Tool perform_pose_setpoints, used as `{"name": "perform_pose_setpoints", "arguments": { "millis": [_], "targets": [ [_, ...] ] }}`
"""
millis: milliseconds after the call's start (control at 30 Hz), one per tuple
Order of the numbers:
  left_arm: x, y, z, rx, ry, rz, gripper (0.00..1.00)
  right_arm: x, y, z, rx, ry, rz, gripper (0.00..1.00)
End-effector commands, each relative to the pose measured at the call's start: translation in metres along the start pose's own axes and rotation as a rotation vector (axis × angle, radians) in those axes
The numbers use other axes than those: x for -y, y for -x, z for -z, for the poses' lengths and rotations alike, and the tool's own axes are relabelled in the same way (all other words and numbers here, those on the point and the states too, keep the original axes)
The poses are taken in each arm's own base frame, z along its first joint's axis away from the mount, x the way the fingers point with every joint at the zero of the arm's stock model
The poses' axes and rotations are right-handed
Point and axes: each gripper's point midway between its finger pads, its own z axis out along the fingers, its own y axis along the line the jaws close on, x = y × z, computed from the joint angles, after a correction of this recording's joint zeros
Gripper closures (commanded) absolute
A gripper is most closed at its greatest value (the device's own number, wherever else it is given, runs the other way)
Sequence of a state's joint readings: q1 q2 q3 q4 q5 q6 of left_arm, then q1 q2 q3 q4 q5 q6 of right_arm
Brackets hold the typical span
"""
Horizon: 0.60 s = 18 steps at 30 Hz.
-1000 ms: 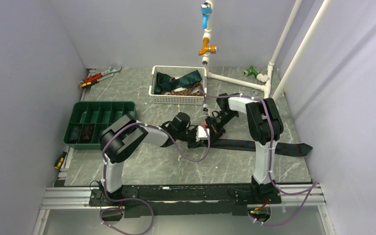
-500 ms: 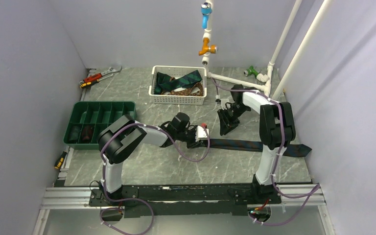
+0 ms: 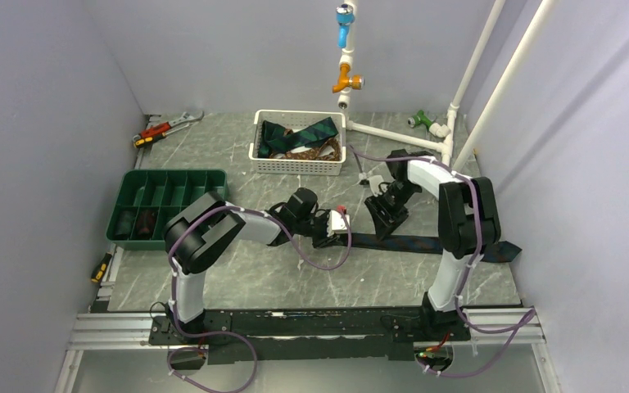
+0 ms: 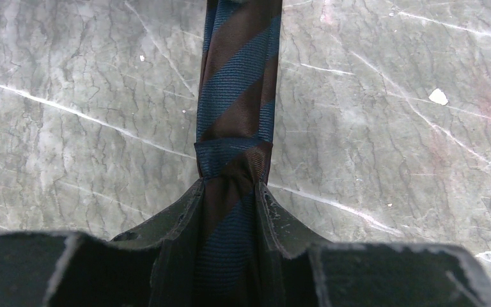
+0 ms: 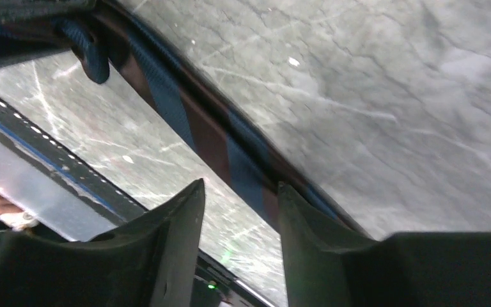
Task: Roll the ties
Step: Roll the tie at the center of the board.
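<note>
The left end effector (image 4: pixel 230 187) is clenched on the folded thin end of the long blue-and-brown striped cloth tie (image 4: pixel 236 77). The rest lies flat across the grey marble desk (image 3: pixel 237 270). The right end effector (image 5: pixel 240 192) hangs just above it, fingers apart, holding nothing. With one grip only, the little fold could pop loose or roll crooked.

A scratched grey marbled table (image 3: pixel 237 270) carried a striped tie (image 4: pixel 236 83) laid flat, running straight out from the left fingers (image 4: pixel 166 220) pinching its end and passing just past the tips of the parted right fingers (image 5: pixel 172 224). Beyond both pairs sat a white basket (image 3: pixel 298 167). Well outside the left fingers lay a green tray (image 3: pixel 172 173), a wrench (image 3: pixel 182 120) and a screwdriver (image 3: pixel 98 268).
</note>
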<state>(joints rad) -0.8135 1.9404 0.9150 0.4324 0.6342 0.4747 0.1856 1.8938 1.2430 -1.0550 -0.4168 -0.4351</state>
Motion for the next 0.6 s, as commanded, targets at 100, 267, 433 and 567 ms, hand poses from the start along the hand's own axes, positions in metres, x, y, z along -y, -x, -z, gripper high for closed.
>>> {"name": "perform_pose_setpoints", "arguments": {
  "millis": [100, 267, 433, 567],
  "targets": [
    [0.023, -0.061, 0.015, -0.201, -0.025, 0.139, 0.73, 0.033, -0.036, 0.038, 0.015, -0.177, 0.105, 0.36],
    [0.023, -0.064, 0.020, -0.215, -0.023, 0.136, 0.73, 0.060, -0.074, 0.052, -0.015, -0.278, 0.171, 0.37],
    [0.021, -0.069, 0.024, -0.231, -0.020, 0.143, 0.73, 0.093, -0.124, 0.067, -0.069, -0.409, 0.276, 0.38],
    [0.023, -0.071, 0.026, -0.235, -0.026, 0.142, 0.73, 0.116, -0.155, 0.076, -0.122, -0.523, 0.329, 0.51]
  ]
}}
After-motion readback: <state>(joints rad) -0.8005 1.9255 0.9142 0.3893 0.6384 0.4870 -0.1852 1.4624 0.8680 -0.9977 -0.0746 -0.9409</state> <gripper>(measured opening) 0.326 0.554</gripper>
